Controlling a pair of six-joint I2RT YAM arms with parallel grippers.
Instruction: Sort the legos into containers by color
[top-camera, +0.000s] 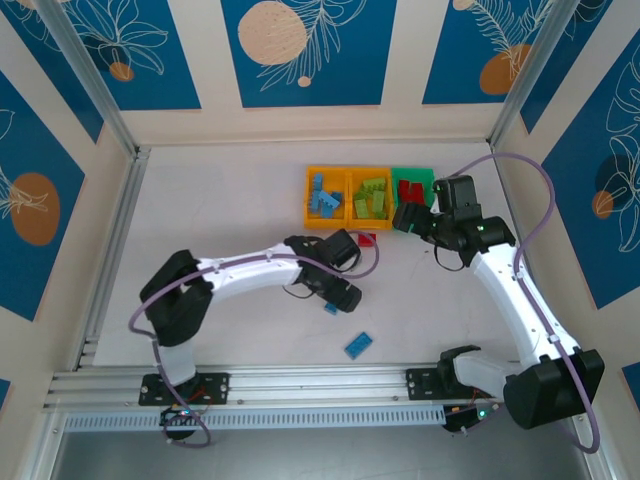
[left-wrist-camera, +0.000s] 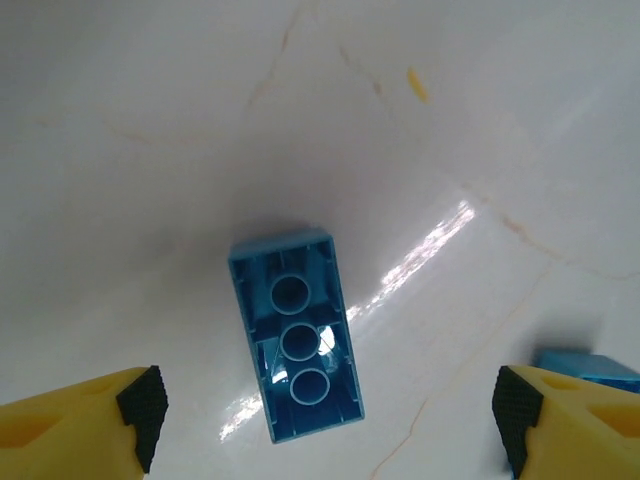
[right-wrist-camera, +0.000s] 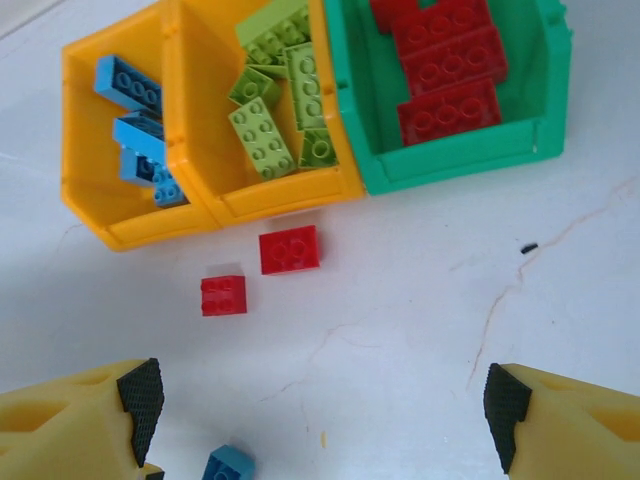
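Observation:
The containers stand in a row at the back: an orange bin (right-wrist-camera: 100, 215) with blue legos, an orange bin (right-wrist-camera: 290, 195) with lime green legos, and a green bin (right-wrist-camera: 450, 165) with red legos. My left gripper (left-wrist-camera: 325, 420) hangs open over a blue lego (left-wrist-camera: 298, 335) that lies upside down on the table, between the fingers and touching neither. Another blue lego (left-wrist-camera: 585, 365) lies by the right finger. My right gripper (right-wrist-camera: 320, 420) is open and empty in front of the bins. Two red legos (right-wrist-camera: 289, 249) (right-wrist-camera: 223, 295) lie ahead of it, and a blue lego (right-wrist-camera: 228, 465) sits near its left finger.
In the top view a loose blue lego (top-camera: 359, 345) lies toward the near edge, and a red lego (top-camera: 367, 239) sits between the two grippers. The left arm (top-camera: 250, 272) stretches across the middle. Framed walls bound the white table (top-camera: 220, 200).

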